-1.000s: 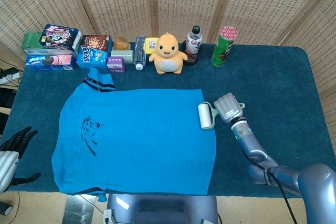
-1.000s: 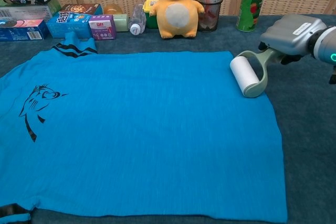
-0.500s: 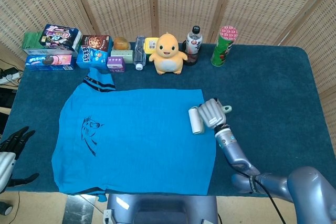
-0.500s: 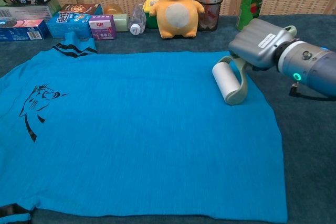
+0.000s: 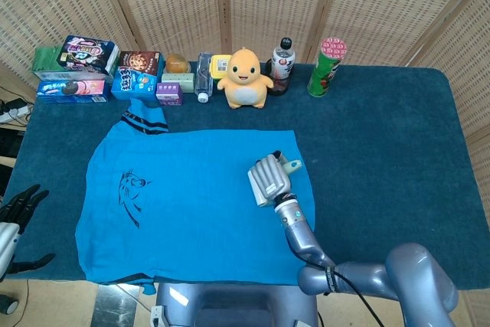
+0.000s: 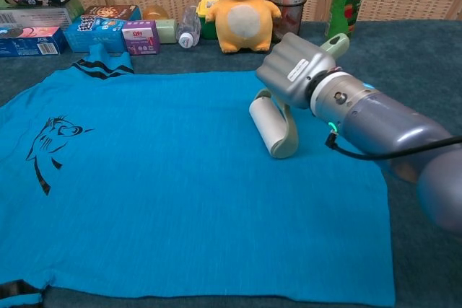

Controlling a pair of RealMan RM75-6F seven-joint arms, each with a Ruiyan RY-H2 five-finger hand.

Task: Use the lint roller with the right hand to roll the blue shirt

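The blue shirt (image 5: 191,197) (image 6: 159,178) lies flat on the dark blue table, with a black print near its left side. My right hand (image 5: 269,178) (image 6: 292,70) grips the pale green handle of the lint roller (image 6: 267,126). The white roll rests on the right part of the shirt, well inside its right edge. In the head view the hand covers most of the lint roller (image 5: 257,195). My left hand (image 5: 17,212) hangs off the table's left edge, fingers apart, holding nothing.
Along the table's back edge stand snack boxes (image 5: 84,70), a small bottle (image 5: 203,76), a yellow plush toy (image 5: 245,78) (image 6: 245,9), a drink bottle (image 5: 282,63) and a green chip can (image 5: 327,67). A wicker screen stands behind the table (image 5: 398,151).
My right hand has carried the lint roller leftward from the shirt's right edge, rolling it further onto the shirt. The left hand has barely moved.
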